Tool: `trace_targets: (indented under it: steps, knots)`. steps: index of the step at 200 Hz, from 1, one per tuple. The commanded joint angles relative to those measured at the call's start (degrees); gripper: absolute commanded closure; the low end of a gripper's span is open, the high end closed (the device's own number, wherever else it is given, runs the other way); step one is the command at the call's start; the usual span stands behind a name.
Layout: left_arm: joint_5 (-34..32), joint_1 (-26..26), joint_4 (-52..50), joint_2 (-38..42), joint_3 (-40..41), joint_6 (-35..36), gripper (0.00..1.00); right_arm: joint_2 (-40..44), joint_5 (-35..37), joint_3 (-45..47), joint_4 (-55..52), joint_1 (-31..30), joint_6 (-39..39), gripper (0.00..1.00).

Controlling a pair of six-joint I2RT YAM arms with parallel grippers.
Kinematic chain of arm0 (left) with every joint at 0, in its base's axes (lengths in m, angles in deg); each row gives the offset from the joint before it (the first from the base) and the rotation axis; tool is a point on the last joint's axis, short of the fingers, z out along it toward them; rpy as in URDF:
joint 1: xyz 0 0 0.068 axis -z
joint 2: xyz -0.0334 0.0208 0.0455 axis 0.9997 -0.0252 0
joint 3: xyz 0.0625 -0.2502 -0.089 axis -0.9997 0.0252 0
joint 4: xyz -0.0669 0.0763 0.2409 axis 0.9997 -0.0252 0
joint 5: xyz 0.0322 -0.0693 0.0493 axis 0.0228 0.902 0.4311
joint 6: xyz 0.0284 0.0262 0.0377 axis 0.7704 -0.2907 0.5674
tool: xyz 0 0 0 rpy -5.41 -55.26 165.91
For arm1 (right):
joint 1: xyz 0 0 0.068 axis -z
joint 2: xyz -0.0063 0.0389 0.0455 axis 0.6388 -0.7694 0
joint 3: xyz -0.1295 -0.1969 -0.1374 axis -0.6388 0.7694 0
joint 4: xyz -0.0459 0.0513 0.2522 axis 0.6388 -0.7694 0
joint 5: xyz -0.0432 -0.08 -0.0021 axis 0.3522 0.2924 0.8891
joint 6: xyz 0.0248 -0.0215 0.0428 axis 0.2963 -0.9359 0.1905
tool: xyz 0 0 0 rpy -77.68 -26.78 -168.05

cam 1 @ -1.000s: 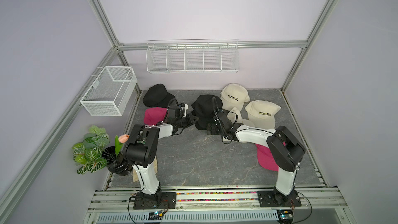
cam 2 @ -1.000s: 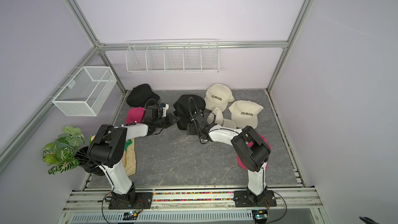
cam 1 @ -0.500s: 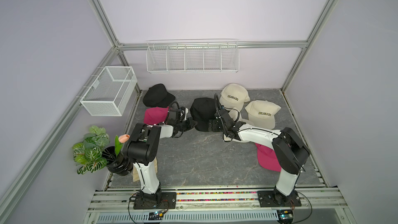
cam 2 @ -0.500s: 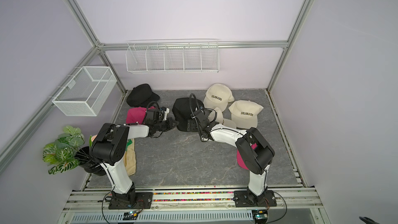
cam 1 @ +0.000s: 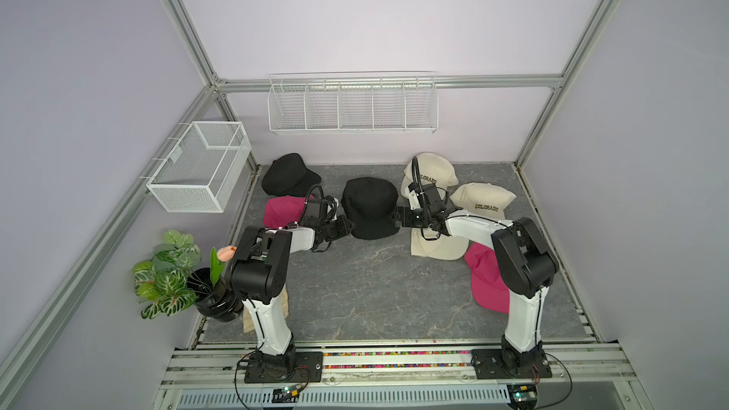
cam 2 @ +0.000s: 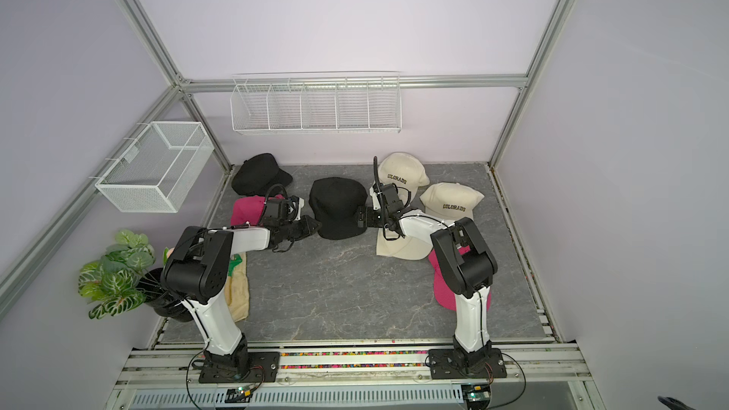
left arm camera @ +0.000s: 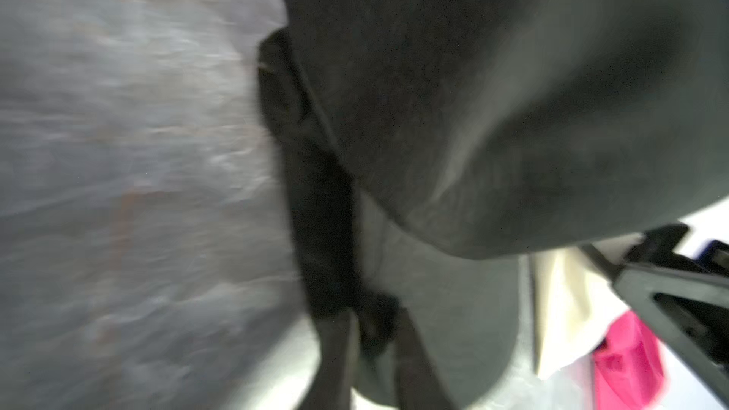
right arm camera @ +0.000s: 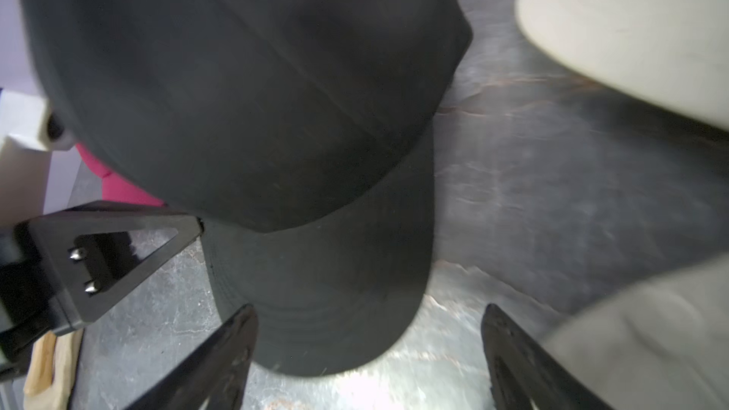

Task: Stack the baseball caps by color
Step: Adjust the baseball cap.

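Note:
A black cap [cam 1: 369, 207] [cam 2: 337, 207] lies mid-table between my arms, brim toward the front. My left gripper [cam 1: 347, 226] [cam 2: 313, 226] is at its left edge. Its jaws stand slightly open in the blurred left wrist view [left arm camera: 371, 313], with a black strip of the cap between them. My right gripper [cam 1: 400, 216] [right arm camera: 369, 309] is wide open at the cap's right side, the brim [right arm camera: 323, 301] between its fingers, untouched. Another black cap [cam 1: 286, 173] sits back left and a pink cap [cam 1: 282, 209] beside it. Three cream caps [cam 1: 432, 169] [cam 1: 483, 201] [cam 1: 430, 246] and a second pink cap [cam 1: 487, 282] lie right.
A wire basket [cam 1: 199, 167] hangs on the left wall and a wire shelf [cam 1: 353, 106] on the back wall. A potted plant [cam 1: 169, 270] and a beige cloth bag [cam 2: 238, 289] sit by the left arm's base. The grey table's [cam 1: 374, 289] front middle is bare.
The middle black cap has shifted slightly left and settled flat. My left jaws, shut on it before, have parted. The right gripper stayed wide open and drew back a little to the right.

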Motion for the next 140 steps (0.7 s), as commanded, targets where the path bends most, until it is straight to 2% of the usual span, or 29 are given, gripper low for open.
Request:
trace_targets:
  steps: [1, 36, 75, 106, 140]
  knots:
    - [-4.7, -0.8, -6.9, 0.3, 1.1, 1.6, 0.43, -2.8, -3.3, -3.6, -3.5, 0.1, -5.2, 0.11]
    - [-5.0, -0.8, -6.3, 3.4, 1.5, 3.2, 0.21, -6.8, -3.2, -6.7, -2.9, 0.5, -9.5, 0.11]
    - [-0.8, -0.9, -5.2, -0.9, -2.2, 2.7, 0.05, -11.3, -3.7, -11.3, -2.1, 1.0, -13.5, 0.11]
    - [0.2, -0.9, -5.1, -4.3, -5.9, 2.3, 0.06, -14.7, -9.6, -13.8, 1.7, 1.0, -12.4, 0.11]
    - [-0.7, -0.9, -8.3, -6.8, -8.9, 4.0, 0.18, -14.6, -13.2, -14.3, 4.6, 0.0, -10.5, 0.11]
